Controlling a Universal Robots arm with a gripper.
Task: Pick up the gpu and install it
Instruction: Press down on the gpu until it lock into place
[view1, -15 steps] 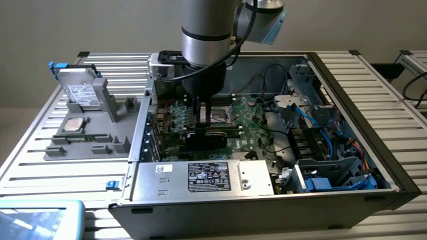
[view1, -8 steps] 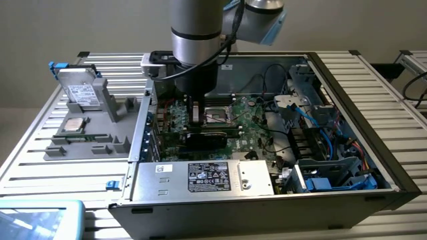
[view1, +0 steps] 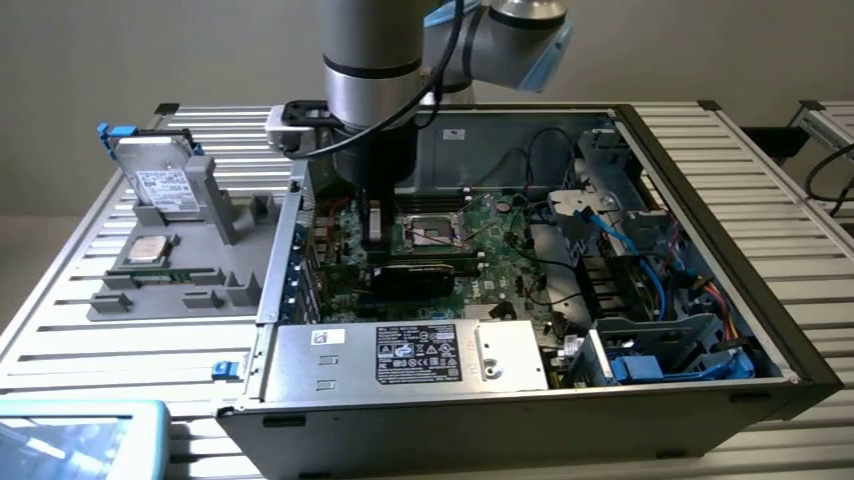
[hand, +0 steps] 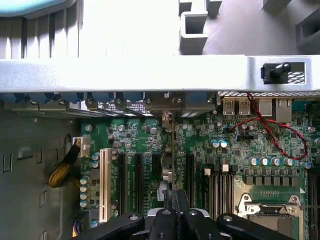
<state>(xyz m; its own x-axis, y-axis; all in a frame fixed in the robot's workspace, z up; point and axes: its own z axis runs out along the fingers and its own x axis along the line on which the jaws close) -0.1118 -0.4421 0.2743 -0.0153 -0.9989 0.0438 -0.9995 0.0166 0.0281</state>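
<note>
- Gripper (hand: 172, 220) closed, empty, over motherboard (hand: 220, 150) slots.
- Computer case (view1: 747, 290) open on worktop (view1: 80, 330); motherboard inside.

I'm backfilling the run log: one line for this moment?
hand: shut, empty | place: over motherboard, inside case

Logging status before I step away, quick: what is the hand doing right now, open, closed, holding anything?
Hand: closed, holding nothing, held over the motherboard slots inside the case.
</note>
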